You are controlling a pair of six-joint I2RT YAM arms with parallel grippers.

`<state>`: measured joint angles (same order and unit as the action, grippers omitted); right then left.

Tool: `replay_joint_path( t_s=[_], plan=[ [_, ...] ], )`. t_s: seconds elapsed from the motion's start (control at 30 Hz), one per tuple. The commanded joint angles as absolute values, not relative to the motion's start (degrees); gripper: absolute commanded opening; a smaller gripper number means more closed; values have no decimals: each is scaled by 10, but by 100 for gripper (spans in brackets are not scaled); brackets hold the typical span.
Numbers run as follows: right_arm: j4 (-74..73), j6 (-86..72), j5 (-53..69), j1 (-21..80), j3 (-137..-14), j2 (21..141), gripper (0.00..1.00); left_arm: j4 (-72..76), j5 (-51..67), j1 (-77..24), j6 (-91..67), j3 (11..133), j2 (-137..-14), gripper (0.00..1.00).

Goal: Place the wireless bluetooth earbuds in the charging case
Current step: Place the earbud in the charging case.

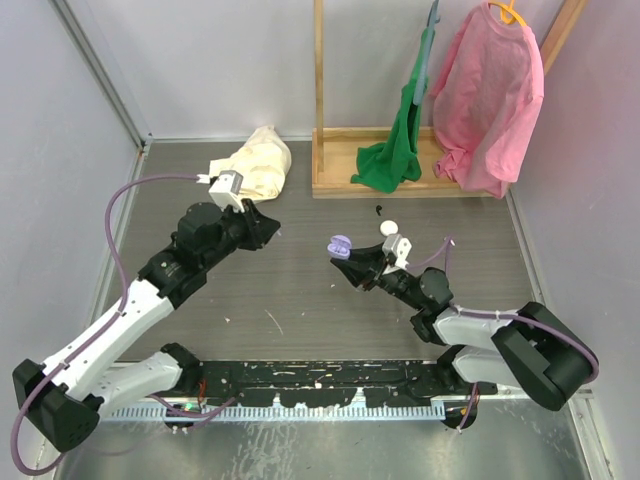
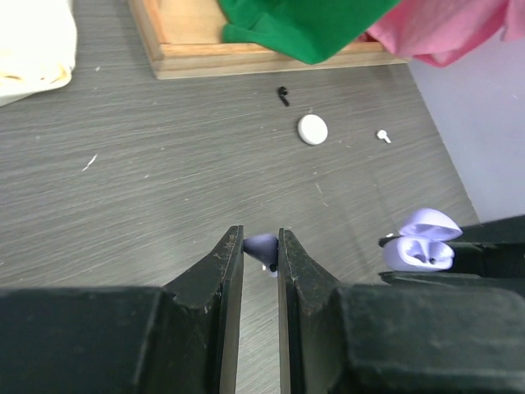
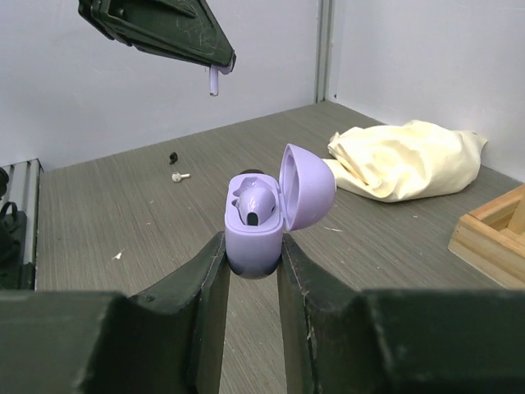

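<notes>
My right gripper (image 3: pixel 251 246) is shut on a purple charging case (image 3: pixel 271 215) and holds it upright above the table with its lid open. One purple earbud (image 3: pixel 254 205) sits in the case. My left gripper (image 2: pixel 261 238) is shut on a second purple earbud (image 2: pixel 262 245), pinched at the fingertips. In the right wrist view that earbud's stem (image 3: pixel 214 80) hangs below the left fingers (image 3: pixel 156 25), up and to the left of the case. From above, the case (image 1: pixel 341 245) is to the right of the left gripper (image 1: pixel 272 228), with a gap between them.
A white round disc (image 1: pixel 389 227), a small black piece (image 2: pixel 283 96) and a tiny white piece (image 2: pixel 383 136) lie beyond the case. A cream cloth (image 1: pixel 255 165) lies at the back left. A wooden rack base (image 1: pixel 400 178) with green and pink garments stands at the back right.
</notes>
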<state>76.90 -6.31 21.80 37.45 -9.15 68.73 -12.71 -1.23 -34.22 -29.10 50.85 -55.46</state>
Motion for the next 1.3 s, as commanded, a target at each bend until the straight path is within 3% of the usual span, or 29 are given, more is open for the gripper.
replay_joint_path(
  t_s=[0.0, 0.57, 1.27],
  plan=[
    [852, -81, 236, 378, -118, 700, 1, -53, -33, -379, -275, 506, -530, 10],
    [852, -65, 257, 378, -141, 723, 1, 13, -40, -502, -232, 519, -565, 11],
    [846, -50, 260, 378, -139, 710, 1, 68, -108, -572, -189, 529, -615, 11]
  ],
)
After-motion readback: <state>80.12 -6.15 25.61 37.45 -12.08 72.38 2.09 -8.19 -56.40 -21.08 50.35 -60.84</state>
